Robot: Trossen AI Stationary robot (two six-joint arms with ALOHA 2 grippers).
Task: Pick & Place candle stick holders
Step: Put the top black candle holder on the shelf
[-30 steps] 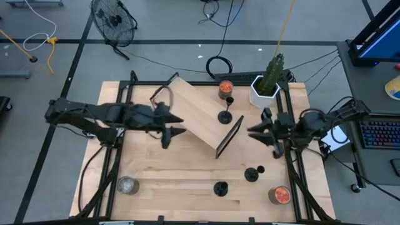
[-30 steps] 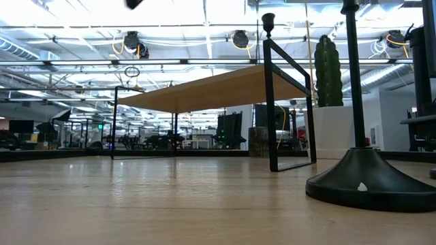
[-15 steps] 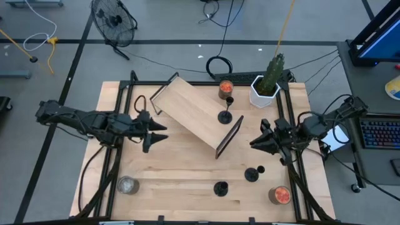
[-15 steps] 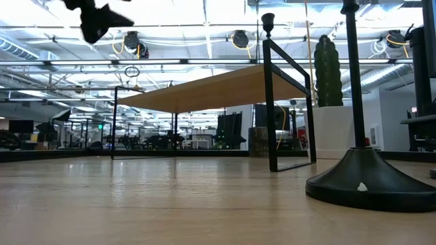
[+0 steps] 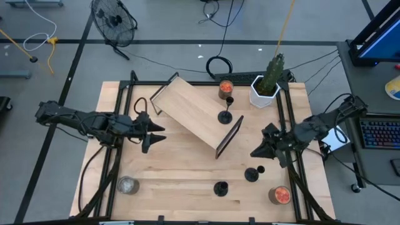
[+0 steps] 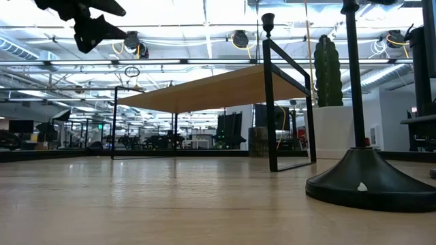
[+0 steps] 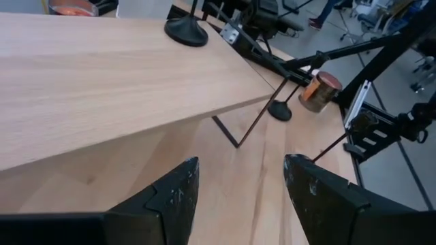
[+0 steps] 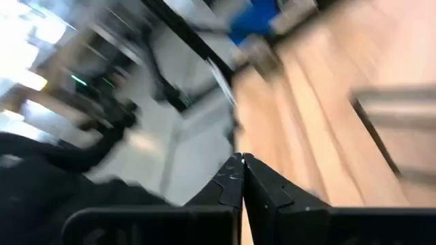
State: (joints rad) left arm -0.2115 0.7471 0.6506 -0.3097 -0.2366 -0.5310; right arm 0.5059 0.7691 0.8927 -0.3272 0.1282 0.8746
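Three black candle stick holders show in the high view. One (image 5: 225, 115) stands by its round base on the raised wooden shelf (image 5: 194, 115); two others (image 5: 252, 174) (image 5: 220, 187) stand on the table near its front edge. My left gripper (image 5: 159, 132) hovers open left of the shelf, with nothing between its fingers (image 7: 174, 197). My right gripper (image 5: 253, 153) hangs shut in the air right of the shelf, above and short of the nearest holder. In the low view one holder's base (image 6: 371, 180) fills the right foreground.
A cactus in a white pot (image 5: 265, 87) and an orange-filled glass jar (image 5: 225, 89) stand at the far edge. A second orange jar (image 5: 280, 195) sits front right, a silvery-grey jar (image 5: 127, 184) front left. The shelf's black wire legs (image 5: 230, 136) stand mid-table.
My left gripper has drawn back from the shelf toward the table's left edge and sunk, staying open. My right gripper has rolled and tipped its tip toward the near edge, and its fingers have shut on nothing. No holder has moved.
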